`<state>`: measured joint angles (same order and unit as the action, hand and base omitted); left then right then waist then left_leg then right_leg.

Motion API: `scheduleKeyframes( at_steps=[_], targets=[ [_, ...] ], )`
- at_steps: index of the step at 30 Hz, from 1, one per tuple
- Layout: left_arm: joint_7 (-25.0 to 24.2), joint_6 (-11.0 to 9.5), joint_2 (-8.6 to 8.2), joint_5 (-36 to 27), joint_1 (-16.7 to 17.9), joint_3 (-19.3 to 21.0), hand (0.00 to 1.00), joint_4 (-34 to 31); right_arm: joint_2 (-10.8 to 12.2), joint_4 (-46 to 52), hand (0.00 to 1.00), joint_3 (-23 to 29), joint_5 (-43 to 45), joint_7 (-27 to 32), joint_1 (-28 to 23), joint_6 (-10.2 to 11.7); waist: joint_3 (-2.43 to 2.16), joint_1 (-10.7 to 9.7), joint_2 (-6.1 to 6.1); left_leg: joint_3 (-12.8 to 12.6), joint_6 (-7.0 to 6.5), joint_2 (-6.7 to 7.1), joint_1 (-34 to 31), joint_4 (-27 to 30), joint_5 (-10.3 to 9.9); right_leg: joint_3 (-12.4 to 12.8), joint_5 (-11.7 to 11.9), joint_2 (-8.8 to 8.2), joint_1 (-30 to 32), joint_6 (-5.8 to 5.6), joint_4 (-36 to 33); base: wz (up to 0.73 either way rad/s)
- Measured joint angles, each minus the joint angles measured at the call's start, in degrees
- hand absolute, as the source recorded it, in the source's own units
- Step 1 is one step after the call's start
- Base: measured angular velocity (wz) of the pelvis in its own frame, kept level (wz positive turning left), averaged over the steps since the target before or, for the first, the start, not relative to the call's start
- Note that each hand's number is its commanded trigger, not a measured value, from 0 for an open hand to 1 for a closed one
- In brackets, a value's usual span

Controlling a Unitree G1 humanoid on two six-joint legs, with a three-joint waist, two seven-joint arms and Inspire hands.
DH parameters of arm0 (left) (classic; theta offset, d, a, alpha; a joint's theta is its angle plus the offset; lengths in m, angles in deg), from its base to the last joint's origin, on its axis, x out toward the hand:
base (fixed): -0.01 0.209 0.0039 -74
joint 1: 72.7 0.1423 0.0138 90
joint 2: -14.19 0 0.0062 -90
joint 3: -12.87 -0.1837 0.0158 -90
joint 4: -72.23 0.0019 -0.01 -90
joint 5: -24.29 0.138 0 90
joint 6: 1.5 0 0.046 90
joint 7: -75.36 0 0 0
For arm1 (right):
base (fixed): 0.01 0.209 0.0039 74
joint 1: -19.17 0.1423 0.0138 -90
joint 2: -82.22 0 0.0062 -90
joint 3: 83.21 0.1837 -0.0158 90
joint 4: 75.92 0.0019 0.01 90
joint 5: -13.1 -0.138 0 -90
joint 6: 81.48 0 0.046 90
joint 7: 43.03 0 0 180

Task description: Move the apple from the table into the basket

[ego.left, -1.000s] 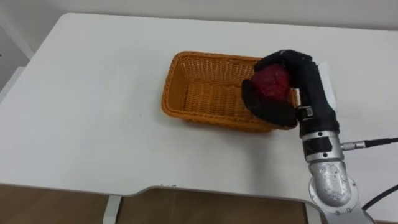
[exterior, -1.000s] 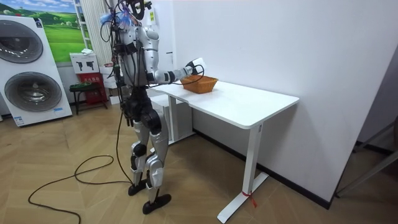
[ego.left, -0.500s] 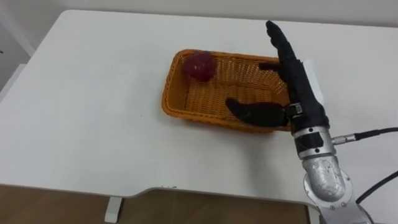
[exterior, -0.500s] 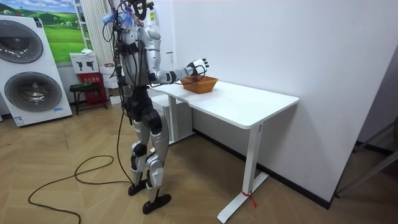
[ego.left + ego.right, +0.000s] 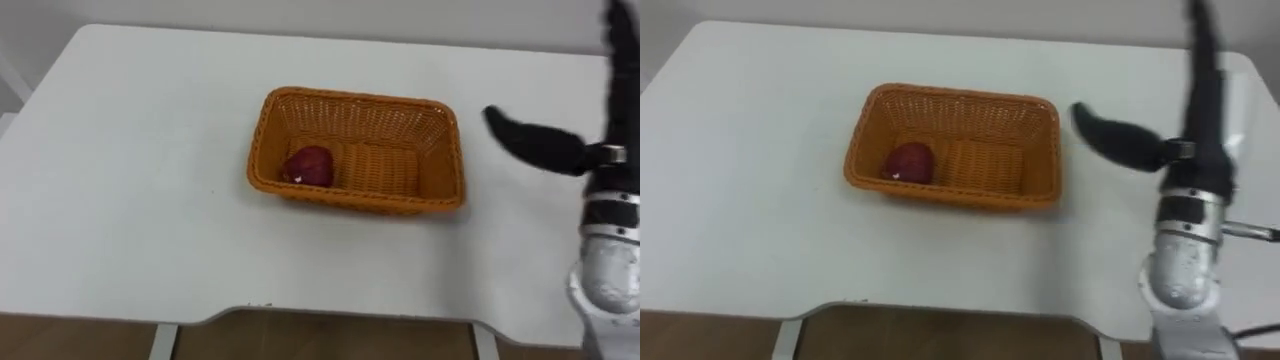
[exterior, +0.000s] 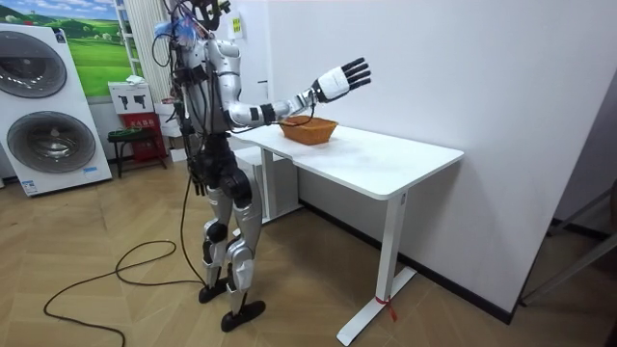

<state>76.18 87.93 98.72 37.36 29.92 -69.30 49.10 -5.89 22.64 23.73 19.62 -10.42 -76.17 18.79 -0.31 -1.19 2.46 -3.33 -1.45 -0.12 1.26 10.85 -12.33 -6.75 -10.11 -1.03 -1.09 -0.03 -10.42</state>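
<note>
A dark red apple lies in the left part of the orange wicker basket on the white table; the same apple rests against the basket's near wall. My right hand is raised to the right of the basket, clear of it, fingers straight and thumb spread, holding nothing. From the room camera that hand is lifted high above the basket with its fingers fanned out. I stand at the table's long front side.
The table's front edge runs close below the basket. A wide bare stretch of tabletop lies left of the basket and a narrower one to its right. A washing machine and a white wall stand behind.
My right hand let go of the apple over the basket, opened fully and rose away to the right. The apple dropped in and rolled to the basket's left near side.
</note>
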Motion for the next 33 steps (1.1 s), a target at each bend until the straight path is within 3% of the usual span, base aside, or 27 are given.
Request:
scheduleKeyframes(
  at_steps=[2,5,7,10,14,17,20,22,25,30,33],
  targets=[
    [1.0,0.0,0.15,0.0,2.0,2.4,0.00,0.0,-1.3,-4.7,0.00,7.1,-7.3,6.2,-0.2,1.8,0.04,-1.6,0.07,-0.2,0.01,-0.05,0.1,0.0,0.0,0.1,0.0,0.03,-0.1,0.00,0.0,-0.05],
    [1.2,0.1,0.13,0.1,3.2,4.8,0.00,-0.4,-1.4,-11.6,0.00,14.0,-13.4,11.3,-0.4,2.2,0.06,-3.0,0.01,-0.2,0.01,-0.04,-0.2,0.0,0.0,0.1,0.0,0.01,-0.1,0.00,0.0,0.00],
    [1.2,0.4,0.14,0.0,4.4,5.6,0.00,-1.6,-1.6,-18.7,0.00,18.8,-22.7,14.5,-0.3,2.1,-0.02,-4.3,-0.12,-0.2,0.02,0.00,-0.7,0.4,0.0,0.1,0.0,-0.03,0.2,0.00,-0.1,0.00],
    [1.1,0.6,0.15,0.2,5.0,6.8,0.00,-3.3,-2.0,-30.6,0.00,22.4,-33.2,16.6,-0.5,2.1,-0.10,-5.2,-0.08,-0.2,0.06,0.02,-1.1,0.4,0.0,0.4,0.0,0.02,0.7,0.03,-0.2,-0.02],
    [1.3,1.0,0.04,0.7,5.2,7.3,0.00,-5.1,-2.0,-46.0,0.00,23.2,-45.3,15.9,-1.5,0.5,-0.29,-5.6,-0.40,-0.2,0.10,0.03,-1.0,0.6,0.1,0.8,0.0,0.08,0.6,0.05,-0.3,-0.01],
    [1.5,2.0,-0.29,0.9,4.6,7.9,0.00,-5.3,-0.5,-64.2,0.00,22.5,-52.1,10.4,-1.8,-2.0,-0.36,-5.4,-0.57,0.3,0.10,0.12,-0.9,0.8,0.1,0.6,-0.1,-0.02,0.2,0.13,-0.2,0.06],
    [1.3,2.9,-0.68,1.6,4.6,7.8,0.00,-5.3,2.0,-71.3,0.00,20.9,-51.1,6.4,-3.6,-4.5,-0.34,-4.7,-0.64,0.2,0.11,0.14,-0.7,0.8,0.1,0.7,-0.4,-0.01,0.0,0.12,-0.2,0.01],
    [0.9,4.2,-1.17,2.9,4.6,7.9,0.00,-5.1,3.7,-76.3,0.00,16.8,-48.2,2.2,-4.5,-7.0,-0.32,-3.9,-0.69,0.1,0.11,0.12,-0.5,0.8,0.1,1.0,-0.4,0.01,0.0,0.14,-0.4,-0.04],
    [0.6,5.3,-1.66,2.8,4.1,7.7,0.00,-4.8,5.0,-80.5,0.00,10.9,-41.4,-2.7,-4.9,-9.1,-0.06,-3.0,-0.93,0.0,0.11,0.10,-0.5,0.9,0.1,1.3,-0.4,0.05,0.1,0.15,-0.3,-0.02],
    [0.3,5.9,-2.00,2.8,2.7,7.2,0.00,-2.8,5.2,-82.4,0.00,2.9,-31.7,-10.1,-4.7,-11.5,0.14,-1.4,-1.28,0.2,0.07,0.27,0.5,0.7,0.0,0.9,-0.6,-0.13,-0.1,0.09,-0.2,0.01],
    [0.2,7.5,-2.17,2.8,2.6,6.5,0.00,-2.4,5.2,-82.4,0.00,-0.1,-25.7,-14.2,-4.7,-12.9,0.34,-1.0,-1.51,0.2,0.09,0.26,1.3,0.4,0.0,0.9,-0.6,-0.08,-1.1,0.08,-0.2,0.00]
  ],
)
